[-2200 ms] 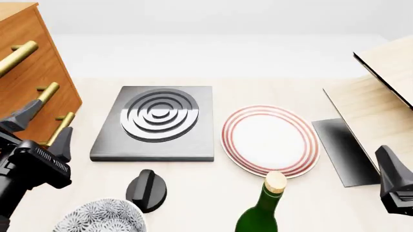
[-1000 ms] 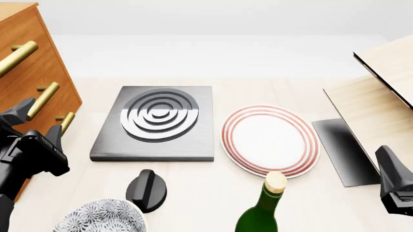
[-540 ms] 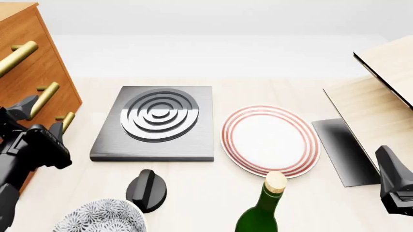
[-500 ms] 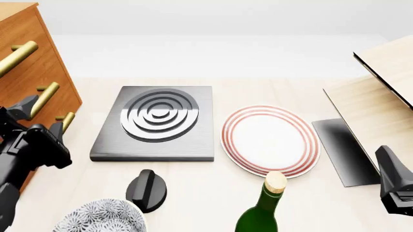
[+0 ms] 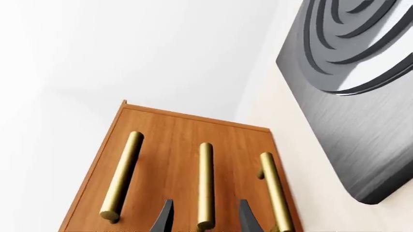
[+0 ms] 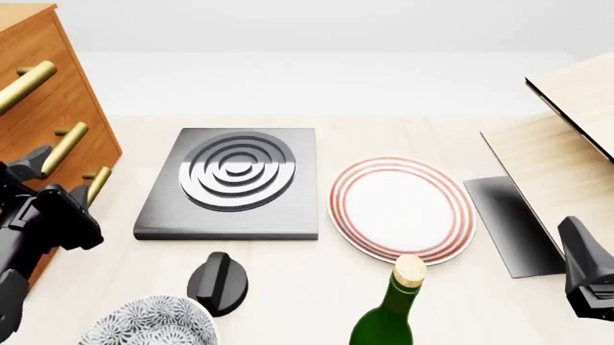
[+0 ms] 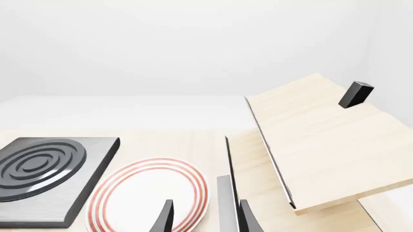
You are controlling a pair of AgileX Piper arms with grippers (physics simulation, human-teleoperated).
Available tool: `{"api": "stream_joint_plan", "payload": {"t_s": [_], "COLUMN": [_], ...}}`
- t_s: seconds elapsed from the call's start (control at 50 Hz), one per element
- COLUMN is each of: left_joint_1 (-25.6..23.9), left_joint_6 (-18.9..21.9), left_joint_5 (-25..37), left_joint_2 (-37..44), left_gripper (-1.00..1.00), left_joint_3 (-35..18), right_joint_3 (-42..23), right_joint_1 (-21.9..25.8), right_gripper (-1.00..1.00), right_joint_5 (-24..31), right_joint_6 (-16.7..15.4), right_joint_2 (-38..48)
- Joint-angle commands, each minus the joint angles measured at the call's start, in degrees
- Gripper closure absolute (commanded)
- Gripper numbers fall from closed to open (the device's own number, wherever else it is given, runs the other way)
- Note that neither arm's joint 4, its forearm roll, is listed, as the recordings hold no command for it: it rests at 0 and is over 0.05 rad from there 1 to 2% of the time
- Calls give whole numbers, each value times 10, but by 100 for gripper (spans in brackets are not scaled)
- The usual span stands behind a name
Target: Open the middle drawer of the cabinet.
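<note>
The middle drawer point(image 6: 53, 136) is sitting in the cabinet point(image 6: 39, 93) at the far left of the worktop point(image 6: 317, 287), its front facing right toward the other things. Its brass handle point(image 6: 65, 147) is a bar whose long axis is running from far to near along the drawer front, standing off the wood on short posts, with the top handle point(image 6: 27, 85) above it and the bottom handle point(image 6: 96, 183) below, all three lying parallel. The drawer front is looking flush with its neighbours.

The left gripper point(image 6: 57, 176) is hovering right at the near end of that middle handle, and in the left wrist view the two dark fingers point(image 5: 162, 220) are standing apart on either side of the bar point(image 5: 205, 186), spread and not pressing on it as far as the view shows.

Moving right, a dark square plate with raised rings point(image 6: 233, 180) is lying beside the cabinet, then a white plate with red rings point(image 6: 401, 208). Nearer, a black knob point(image 6: 217, 282), a patterned bowl point(image 6: 149, 323) and a green bottle with a cork point(image 6: 389, 316) are lining the near edge. At the far right a pale wood box point(image 6: 566, 136) is standing with its lid raised. The right gripper point(image 7: 205, 220) is hanging over the worktop near it, fingers parted, holding nothing.
</note>
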Motion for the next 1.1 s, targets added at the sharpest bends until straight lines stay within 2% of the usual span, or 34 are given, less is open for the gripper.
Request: {"api": "stream_joint_plan", "payload": {"t_s": [0.02,0.38,0.66,1.02,1.04,1.1], "left_joint_1": [7,22,32,40,37,32], "left_joint_6": [-3,0,8,8,9,8], "left_joint_5": [-1,-1,-1,-1,-1,-1], "left_joint_2": [12,32,65,65,63,53], "left_gripper": [-100,-100,-100,-100,100,100], "left_joint_3": [-3,-17,-50,-48,-45,-37], "right_joint_3": [0,0,0,0,0,0], "right_joint_1": [0,0,1,1,1,1], "right_gripper": [-100,-100,-100,-100,-100,-100], "right_joint_5": [2,2,3,1,1,1], "right_joint_6": [1,1,1,1,1,1], "right_joint_2": [-5,-5,-6,-4,-4,-4]}}
